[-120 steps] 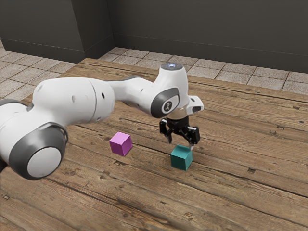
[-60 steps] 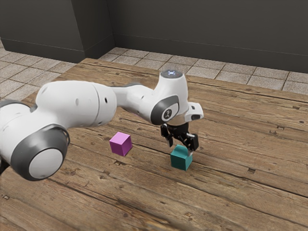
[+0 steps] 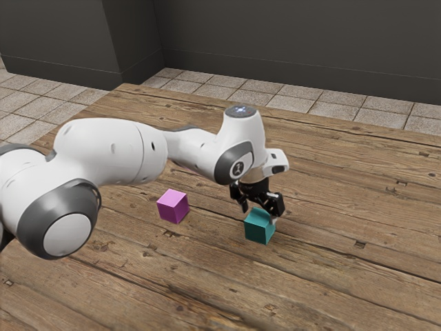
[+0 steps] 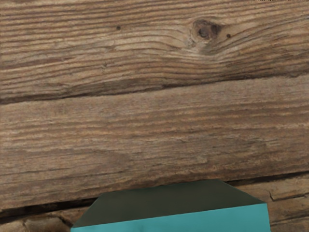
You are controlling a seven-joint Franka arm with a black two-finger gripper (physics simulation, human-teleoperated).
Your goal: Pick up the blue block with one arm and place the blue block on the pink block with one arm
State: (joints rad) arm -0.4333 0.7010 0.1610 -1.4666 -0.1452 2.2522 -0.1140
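Hand [image 3: 261, 208] hovers spread wide just above the blue block [image 3: 260, 227], which sits on the surface [image 3: 358, 207] well clear of every edge, opened to straddle it for the pickup, with the pink block [image 3: 172, 206] near

The tabletop [image 3: 344, 276] lies bare on every side of the pink block [image 3: 172, 206], with an open strip between it and the blue block [image 3: 260, 227], while the arm [image 3: 186, 148] overhangs the planks behind both, toward the far edge.
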